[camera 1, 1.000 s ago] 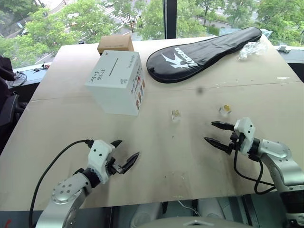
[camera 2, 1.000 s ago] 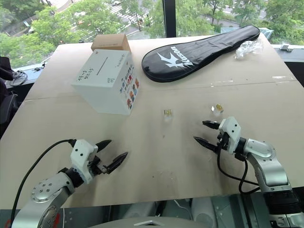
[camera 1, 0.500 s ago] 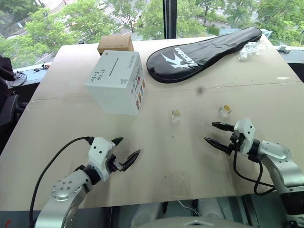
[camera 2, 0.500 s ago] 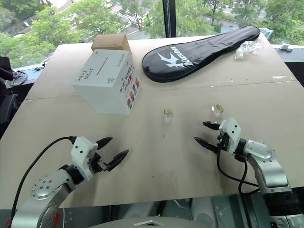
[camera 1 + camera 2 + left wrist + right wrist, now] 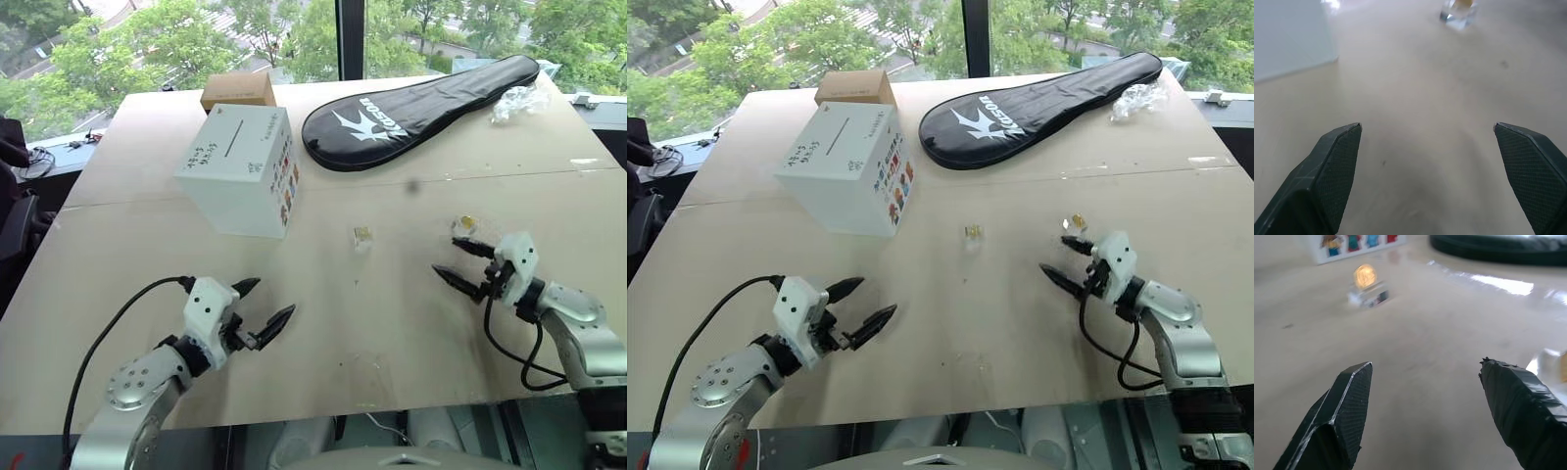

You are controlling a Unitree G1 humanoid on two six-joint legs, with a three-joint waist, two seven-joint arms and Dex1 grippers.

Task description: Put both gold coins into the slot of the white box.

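The white box [image 5: 238, 171] stands at the left-centre of the table, its thin dark slot [image 5: 228, 138] on the top face. One gold coin [image 5: 363, 236] in a clear casing lies mid-table. The other gold coin [image 5: 464, 225] lies further right. My right gripper [image 5: 446, 256] is open just short of this coin, which sits beside its far finger [image 5: 1518, 401]. My left gripper [image 5: 272, 298] is open and empty near the front of the table, pointing toward the middle coin [image 5: 1458, 9], well short of it.
A long black racket cover [image 5: 421, 98] lies across the back right. A small brown cardboard box [image 5: 238, 90] sits behind the white box. A wad of clear plastic wrap [image 5: 519, 100] lies at the far right corner. Bare tabletop [image 5: 333, 323] separates the grippers.
My right gripper has moved away from me and to the right, closer to the right coin. My left gripper has risen slightly. Both stay open.
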